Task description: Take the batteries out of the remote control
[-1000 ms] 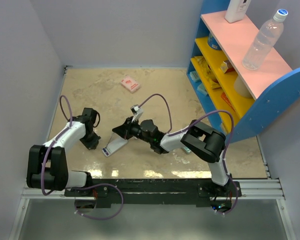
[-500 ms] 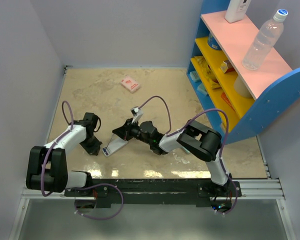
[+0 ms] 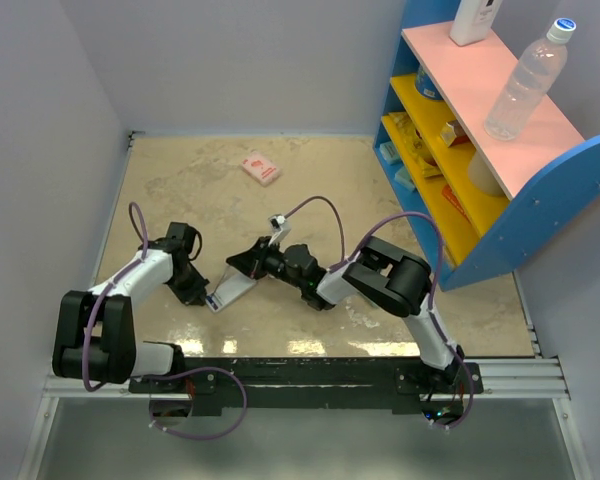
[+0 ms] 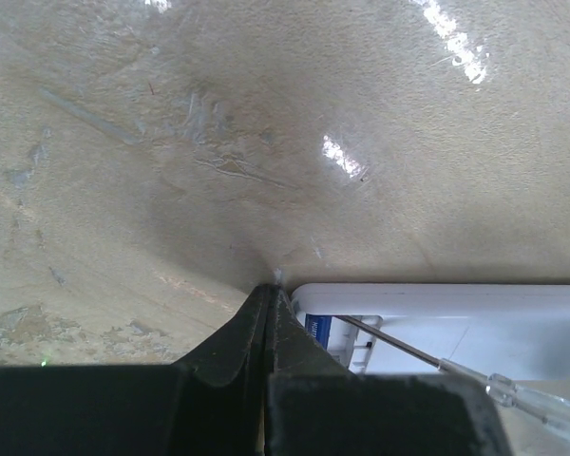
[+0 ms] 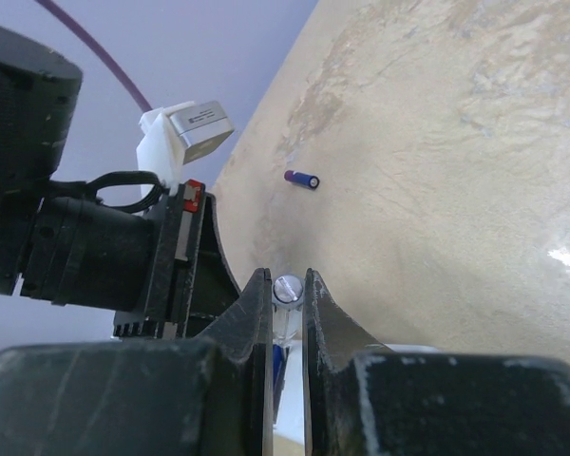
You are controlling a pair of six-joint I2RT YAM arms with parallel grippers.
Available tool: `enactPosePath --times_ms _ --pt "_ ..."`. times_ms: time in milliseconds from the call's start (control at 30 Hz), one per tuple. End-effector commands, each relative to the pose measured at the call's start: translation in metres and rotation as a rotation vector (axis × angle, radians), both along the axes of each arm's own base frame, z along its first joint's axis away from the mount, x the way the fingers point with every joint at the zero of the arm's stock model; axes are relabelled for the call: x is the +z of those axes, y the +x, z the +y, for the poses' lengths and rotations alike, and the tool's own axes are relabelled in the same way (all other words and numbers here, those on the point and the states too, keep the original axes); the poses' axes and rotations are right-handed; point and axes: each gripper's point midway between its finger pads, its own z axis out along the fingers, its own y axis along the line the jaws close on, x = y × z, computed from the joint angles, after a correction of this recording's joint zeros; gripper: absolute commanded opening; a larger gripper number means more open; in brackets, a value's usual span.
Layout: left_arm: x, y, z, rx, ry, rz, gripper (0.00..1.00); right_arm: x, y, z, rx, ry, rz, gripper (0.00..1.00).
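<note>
Fingers of the left tool are pressed flat together with nothing between them. Their tips rest low over the worktop, just beside a corner of the remote control. The right tool is clamped on the clear handle of a thin screwdriver, whose metal shaft reaches into the open bay at the remote's end, where something blue shows.

From above, the remote lies flat in the front left part of the worktop, with the left tool at its 9 o'clock and the right tool at its 1 o'clock. One loose battery lies on the worktop apart from the remote. A pink packet lies well off at 12 o'clock.

Since a second ago the left tool has slid toward 3 o'clock, closing in on the remote. The right arm's elbow has shifted toward 9 o'clock, and the remote has not moved.
</note>
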Motion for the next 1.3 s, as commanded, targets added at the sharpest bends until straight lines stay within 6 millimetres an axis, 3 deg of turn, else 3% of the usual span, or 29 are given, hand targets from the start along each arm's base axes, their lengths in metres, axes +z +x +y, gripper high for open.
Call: enactPosePath --times_ms 0,400,733,1000,1033,1067,1100,1167,1267 --pt "-0.024 0.005 -0.012 -0.014 -0.051 -0.022 0.00 0.008 -0.007 0.002 0.053 0.148 0.093 0.00" --pt "-0.027 0.013 -0.014 -0.030 -0.035 -0.028 0.00 -0.036 -0.001 -0.019 0.035 0.145 0.229 0.00" --pt "-0.024 0.022 -0.015 -0.040 -0.004 -0.036 0.00 -0.040 -0.008 -0.018 0.067 0.156 0.249 0.00" --pt "-0.019 0.026 -0.011 -0.056 0.023 -0.048 0.00 -0.018 0.007 -0.026 0.085 0.243 0.287 0.00" --pt "-0.018 0.028 -0.011 -0.057 0.023 -0.052 0.00 -0.018 0.011 -0.028 0.078 0.226 0.268 0.00" --pt "-0.019 0.027 -0.012 -0.061 0.019 -0.051 0.00 -0.029 0.012 -0.028 0.069 0.168 0.288 0.00" --pt "-0.018 0.028 -0.014 -0.064 0.008 -0.054 0.00 -0.023 0.012 -0.027 0.075 0.152 0.266 0.00" --pt "-0.016 0.030 -0.019 -0.075 -0.014 -0.070 0.00 -0.031 0.016 -0.027 0.062 0.062 0.234 0.00" --pt "-0.012 0.034 -0.027 -0.093 -0.041 -0.098 0.00 -0.027 0.014 -0.026 0.078 0.035 0.213 0.00"
